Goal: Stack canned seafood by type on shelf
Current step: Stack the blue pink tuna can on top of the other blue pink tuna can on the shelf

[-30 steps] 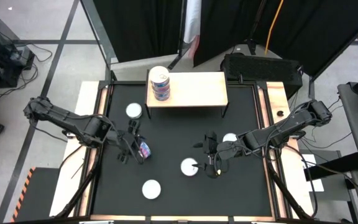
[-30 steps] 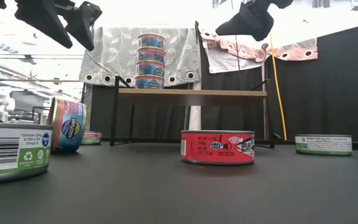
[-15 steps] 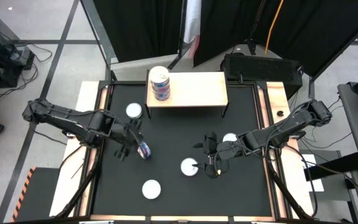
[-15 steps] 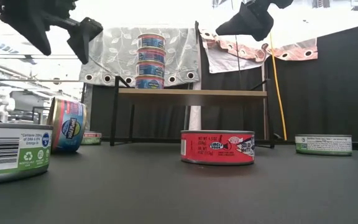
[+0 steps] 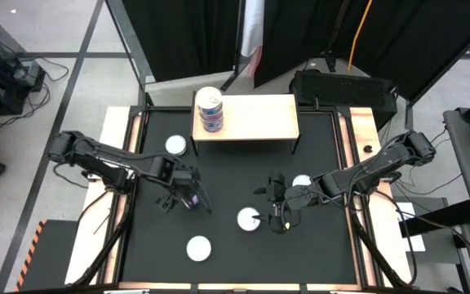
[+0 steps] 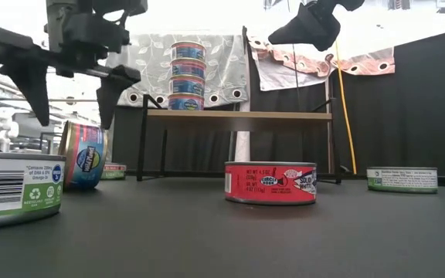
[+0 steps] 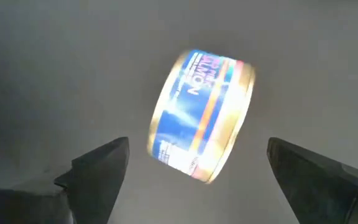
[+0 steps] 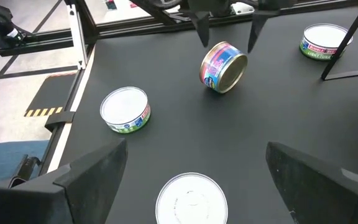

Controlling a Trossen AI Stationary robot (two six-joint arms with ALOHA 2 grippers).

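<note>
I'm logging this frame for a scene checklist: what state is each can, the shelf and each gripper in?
Blue can: tipped on its edge on the mat, not held.
Left gripper: open, above the blue can.
Right gripper: open, empty, over the mat.
Red can: flat on the mat.
Stack of blue cans: upright on the shelf.
Shelf: standing, stack at one end.
Green-labelled can: flat, lid up.

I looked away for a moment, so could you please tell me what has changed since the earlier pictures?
The left gripper swung in over the blue tin lying on its edge and spread its fingers wider; the tin is not held. The right gripper, the other tins and the stack on the shelf stayed put.
</note>
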